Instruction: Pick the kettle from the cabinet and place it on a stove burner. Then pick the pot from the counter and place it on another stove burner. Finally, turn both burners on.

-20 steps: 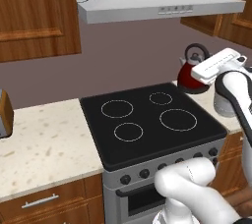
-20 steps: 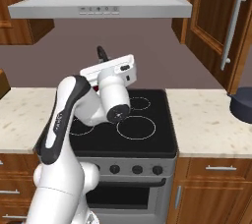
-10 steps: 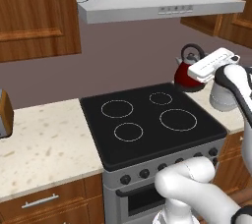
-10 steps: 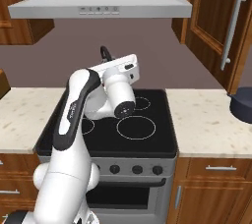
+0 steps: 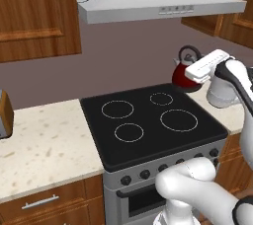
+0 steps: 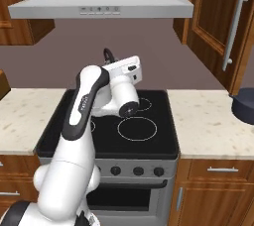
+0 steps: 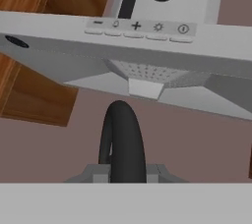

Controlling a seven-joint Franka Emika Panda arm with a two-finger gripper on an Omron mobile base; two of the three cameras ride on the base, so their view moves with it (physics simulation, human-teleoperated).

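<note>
The gripper (image 7: 125,171) is closed tight around the black arched handle (image 7: 120,142) of the kettle (image 5: 187,74), and the kettle hangs from it in the air, clear of the glass, at about two o'clock from the centre of the cooktop (image 5: 148,142), just past its right rear corner. Principal risk, in my judgement: the hold is on a thin curved handle only, so the body can swing beneath the fingers during travel and may land tilted, or settle off the small burner ring (image 5: 161,98) rather than within it. A second risk is height; lowering too early at this position would bring the base down on the cooktop edge or the beige counter (image 5: 44,150) instead of the burner. A third is the range hood (image 6: 101,2), directly overhead at twelve o'clock, which limits any upward correction. Condition of the item: small, glossy red body, black handle and lid knob, pale short spout pointing left in the left base view, seemingly upright. The pot (image 6: 244,107) sits at three o'clock on the right counter, not yet handled.
</note>
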